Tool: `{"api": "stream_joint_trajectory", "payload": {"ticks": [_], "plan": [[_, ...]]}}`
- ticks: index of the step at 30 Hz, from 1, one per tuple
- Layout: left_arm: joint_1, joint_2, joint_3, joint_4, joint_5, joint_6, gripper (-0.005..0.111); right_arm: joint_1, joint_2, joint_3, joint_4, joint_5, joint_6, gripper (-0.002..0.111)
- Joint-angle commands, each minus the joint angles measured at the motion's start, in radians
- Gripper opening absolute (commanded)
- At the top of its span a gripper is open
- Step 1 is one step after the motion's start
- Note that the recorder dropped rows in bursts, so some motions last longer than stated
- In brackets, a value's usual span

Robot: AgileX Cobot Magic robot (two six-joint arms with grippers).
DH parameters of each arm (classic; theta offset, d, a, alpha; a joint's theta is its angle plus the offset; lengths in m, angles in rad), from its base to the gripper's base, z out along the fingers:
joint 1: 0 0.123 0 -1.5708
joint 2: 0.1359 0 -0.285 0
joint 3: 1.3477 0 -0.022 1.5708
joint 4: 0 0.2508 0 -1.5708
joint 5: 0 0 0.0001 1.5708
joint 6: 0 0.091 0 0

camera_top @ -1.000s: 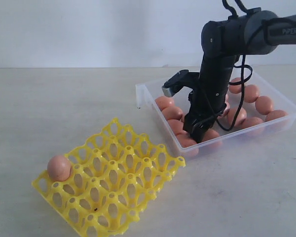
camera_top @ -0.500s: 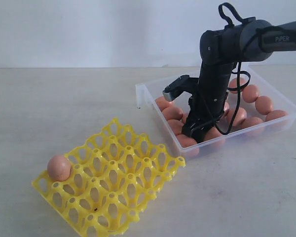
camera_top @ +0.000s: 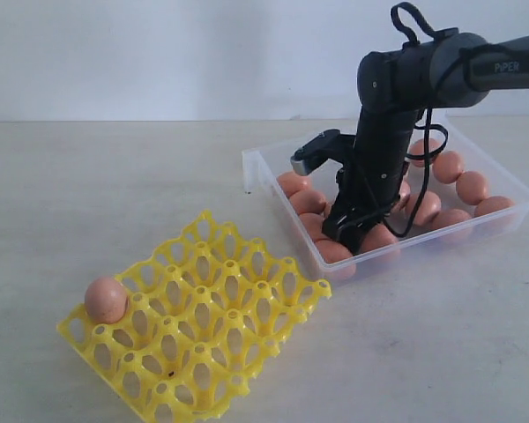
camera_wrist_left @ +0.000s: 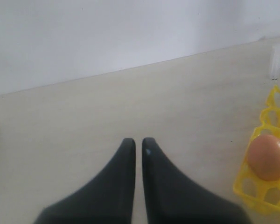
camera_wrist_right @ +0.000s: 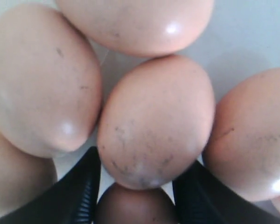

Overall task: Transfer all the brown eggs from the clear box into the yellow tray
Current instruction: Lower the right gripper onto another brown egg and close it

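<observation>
The clear box [camera_top: 266,169] at the right holds several brown eggs [camera_top: 472,187]. My right gripper [camera_top: 348,233] reaches down into its near left part, among the eggs. In the right wrist view its two fingers [camera_wrist_right: 81,186] press on either side of a shadowed brown egg [camera_wrist_right: 135,207], so the gripper [camera_wrist_right: 140,161] is shut on it, with other eggs [camera_wrist_right: 156,121] crowding just beyond. The yellow tray [camera_top: 203,326] lies at front left, with one egg [camera_top: 106,300] in its left corner cup. My left gripper [camera_wrist_left: 138,142] is shut and empty above the table, beside the tray corner [camera_wrist_left: 259,191] that bears this egg [camera_wrist_left: 268,156].
The clear box's near wall [camera_top: 406,251] stands close to my right gripper. Bare table [camera_top: 115,185] stretches between the tray and the box. A pale wall runs behind the table.
My right gripper's jaws have narrowed onto an egg in the box. The right arm has shifted slightly. The tray and its egg have not moved.
</observation>
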Motion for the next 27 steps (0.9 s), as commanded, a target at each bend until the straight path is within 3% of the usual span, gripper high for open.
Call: {"api": "stream_joint_trajectory", "payload": {"ticks": [1, 14, 19, 23, 27], "plan": [[-0.008, -0.003, 0.003, -0.002, 0.000, -0.003, 0.004, -0.005, -0.102, -0.004, -0.004, -0.074, 0.036, 0.000], [-0.008, -0.003, 0.003, -0.002, 0.000, -0.003, 0.004, -0.005, -0.156, -0.004, -0.009, -0.043, 0.117, 0.001], [-0.008, -0.003, 0.003, -0.002, 0.000, -0.003, 0.004, -0.005, -0.158, -0.004, -0.035, 0.055, 0.210, 0.024], [-0.008, -0.003, 0.003, -0.002, 0.000, -0.003, 0.004, -0.005, -0.158, -0.004, 0.002, 0.032, 0.208, 0.046], [-0.008, -0.003, 0.003, -0.002, 0.000, -0.003, 0.004, -0.005, -0.158, -0.004, 0.004, -0.009, 0.206, 0.049]]}}
